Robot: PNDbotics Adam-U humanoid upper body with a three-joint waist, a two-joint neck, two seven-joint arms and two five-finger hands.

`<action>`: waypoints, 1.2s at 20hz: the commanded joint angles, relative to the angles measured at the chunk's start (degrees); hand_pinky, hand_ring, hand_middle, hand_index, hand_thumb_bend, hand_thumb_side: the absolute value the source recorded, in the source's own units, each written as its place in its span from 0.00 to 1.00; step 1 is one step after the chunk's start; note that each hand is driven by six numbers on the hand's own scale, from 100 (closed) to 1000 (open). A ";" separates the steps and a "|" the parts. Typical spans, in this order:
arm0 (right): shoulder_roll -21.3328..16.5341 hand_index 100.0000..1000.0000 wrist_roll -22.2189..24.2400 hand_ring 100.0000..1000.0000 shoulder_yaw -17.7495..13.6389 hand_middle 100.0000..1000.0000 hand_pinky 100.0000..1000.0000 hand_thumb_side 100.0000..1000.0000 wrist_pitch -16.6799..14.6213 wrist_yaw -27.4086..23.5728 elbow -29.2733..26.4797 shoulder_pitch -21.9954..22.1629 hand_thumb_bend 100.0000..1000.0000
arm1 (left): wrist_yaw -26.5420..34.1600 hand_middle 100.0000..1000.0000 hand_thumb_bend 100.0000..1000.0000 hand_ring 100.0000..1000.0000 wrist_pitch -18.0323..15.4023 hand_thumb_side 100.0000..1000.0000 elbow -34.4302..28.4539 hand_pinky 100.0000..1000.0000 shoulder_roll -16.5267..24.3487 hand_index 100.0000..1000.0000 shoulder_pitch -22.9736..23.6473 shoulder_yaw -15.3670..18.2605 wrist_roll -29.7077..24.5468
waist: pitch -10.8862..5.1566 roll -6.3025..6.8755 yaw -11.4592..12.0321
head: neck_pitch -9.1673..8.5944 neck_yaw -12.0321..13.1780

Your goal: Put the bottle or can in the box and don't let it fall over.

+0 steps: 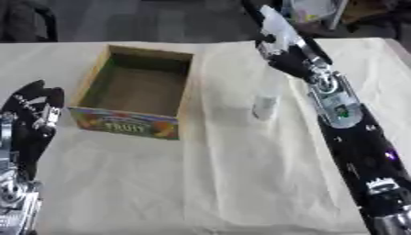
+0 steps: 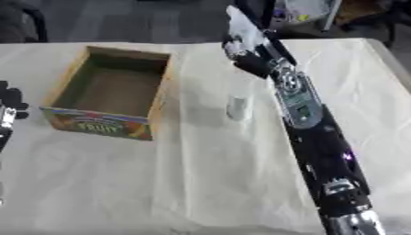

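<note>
A clear bottle [image 1: 265, 104] with a pale label stands upright on the cloth, just right of the box. The cardboard box [image 1: 91, 81] has a colourful "FRUIT" front and nothing inside. My right arm comes in from the lower right and passes close along the bottle's right side. My right hand [image 1: 279, 40] is at the bottle's top, blurred, with its fingers stretched toward the far edge and the bottle's white spray head between them. My left hand [image 1: 34, 114] rests open at the lower left, fingers up, to the left of the box.
A cream cloth [image 1: 201, 183] with wrinkles covers the table. Dark chairs and clutter stand beyond the far edge [image 2: 305, 11]. The table's right edge runs close behind my right forearm [image 2: 301, 103].
</note>
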 commanded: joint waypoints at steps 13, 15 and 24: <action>-1.55 1.00 0.68 1.00 -0.03 0.96 0.88 0.36 0.11 -0.80 -1.38 -2.03 0.00 | 0.10 0.64 0.50 0.59 -0.02 0.56 -0.92 0.61 0.44 0.79 -0.82 -0.19 -0.22 | -0.67 0.10 -0.12 | -0.30 -0.26; -1.54 1.00 0.71 1.00 -0.05 0.94 0.87 0.34 0.25 -0.92 -1.36 -2.09 0.00 | 0.09 0.64 0.50 0.59 -0.02 0.56 -0.92 0.61 0.44 0.79 -0.84 -0.20 -0.24 | -0.68 0.10 -0.09 | -0.30 -0.24; -1.59 0.88 0.37 1.00 0.02 0.85 0.84 0.18 0.62 -1.33 -1.65 -2.42 0.00 | 0.05 0.64 0.50 0.59 0.00 0.56 -0.86 0.61 0.43 0.79 -0.87 -0.24 -0.30 | -0.73 0.01 0.05 | -0.35 -0.34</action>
